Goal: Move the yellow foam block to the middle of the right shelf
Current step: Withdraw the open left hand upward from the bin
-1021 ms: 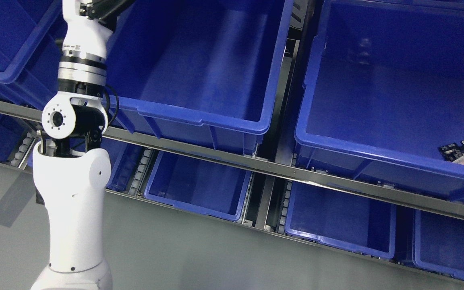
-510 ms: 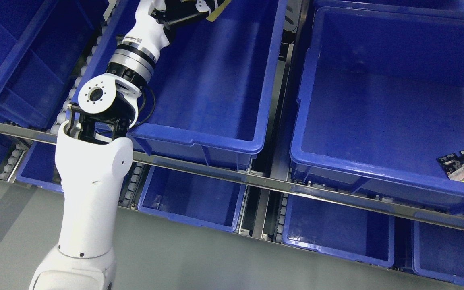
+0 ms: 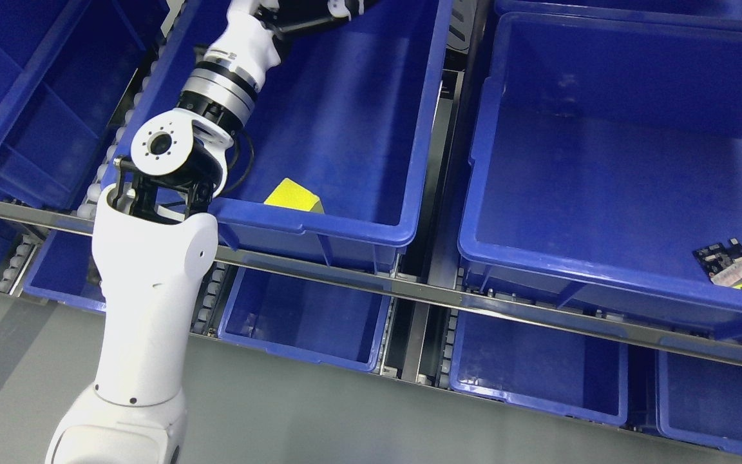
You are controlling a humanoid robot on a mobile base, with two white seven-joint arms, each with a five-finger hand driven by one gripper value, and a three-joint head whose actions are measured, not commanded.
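The left arm [image 3: 152, 270] is reaching up from the lower left and over the front rim of the middle blue bin [image 3: 345, 222]. The left hand [image 3: 310, 13] is sitting at the top edge, mostly cut off; whether its fingers are released or clenched cannot be told. The yellow foam block [image 3: 292, 195] is lying on the bin floor just behind the front wall, apart from the hand. A circuit board [image 3: 730, 266] is resting in the right-hand bin [image 3: 603, 264]. The right arm is showing nowhere
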